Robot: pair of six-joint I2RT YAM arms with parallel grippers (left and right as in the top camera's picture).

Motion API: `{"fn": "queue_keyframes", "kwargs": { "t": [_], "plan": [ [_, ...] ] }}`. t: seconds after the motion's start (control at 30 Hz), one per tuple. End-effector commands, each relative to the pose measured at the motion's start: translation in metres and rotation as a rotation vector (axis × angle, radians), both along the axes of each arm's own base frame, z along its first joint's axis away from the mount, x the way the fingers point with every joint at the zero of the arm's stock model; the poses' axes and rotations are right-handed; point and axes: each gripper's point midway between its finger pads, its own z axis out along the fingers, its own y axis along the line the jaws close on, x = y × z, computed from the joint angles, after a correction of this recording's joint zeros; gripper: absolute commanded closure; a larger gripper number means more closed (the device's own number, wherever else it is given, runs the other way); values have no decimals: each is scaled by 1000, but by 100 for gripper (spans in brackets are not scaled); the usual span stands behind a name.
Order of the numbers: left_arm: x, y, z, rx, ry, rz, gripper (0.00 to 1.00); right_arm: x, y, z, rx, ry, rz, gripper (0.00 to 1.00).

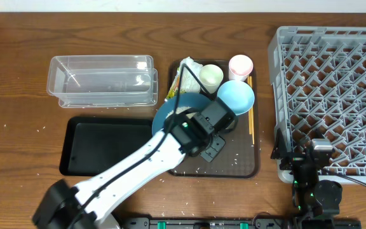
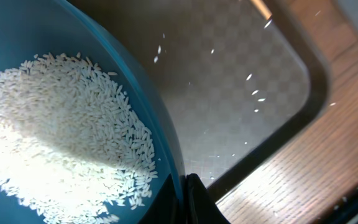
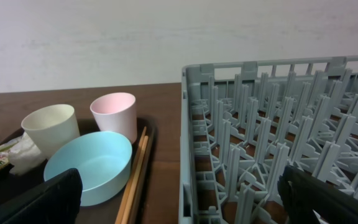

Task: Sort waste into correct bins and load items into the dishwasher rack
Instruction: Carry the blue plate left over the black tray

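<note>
Holds the dark blue plate (image 2: pixel 138 81) by its near rim with the left gripper (image 2: pixel 194 198), jaws pinched tight on the edge at the bottom middle of the left wrist view. Places the plate at the middle of the overhead view, over the left part of the brown tray (image 1: pixel 246 168); lifted, not resting. Bears a heap of loose rice (image 2: pixel 61 130) on the plate's left side, with stray grains on the tray and on the bench (image 2: pixel 303 180). Probably handles as a stiff, smooth, fairly heavy dish with a load that slides: wants keeping level until over a bin, then a slow tip. Looks glossy at the rim, so likely slippery; calls for a deep bite on the edge, since a one-sided pinch lets the far side sag. Has the clear tub (image 1: pixel 100 79) at upper left and the black tray (image 1: pixel 107 149) just below it, both near. Shows the right gripper (image 3: pixel 179 202) spread wide and holding nothing, at the left edge of the rack (image 1: pixel 335 83).
</note>
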Motion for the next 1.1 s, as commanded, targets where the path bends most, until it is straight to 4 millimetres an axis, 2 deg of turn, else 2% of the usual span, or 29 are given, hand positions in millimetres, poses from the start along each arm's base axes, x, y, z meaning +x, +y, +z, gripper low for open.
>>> {"fn": "queue_keyframes", "kwargs": {
  "t": [0.0, 0.3, 0.47, 0.57, 0.9, 1.07],
  "plan": [
    [7, 9, 26, -55, -52, 51, 94, 0, -4, 0, -14, -1, -20, 1],
    [37, 49, 64, -168, -99, 290, 94, 0, -4, 0, -14, -1, -20, 1],
    [55, 78, 73, -228, -81, 509, 94, 0, -4, 0, -14, -1, -20, 1],
    [62, 90, 79, -275, -64, 579, 94, 0, -4, 0, -14, -1, -20, 1],
    [73, 114, 86, -417, 56, 700, 94, 0, -4, 0, -14, -1, -20, 1],
    [80, 146, 82, -433, 101, 869, 94, 0, -4, 0, -14, -1, -20, 1]
  ]
}}
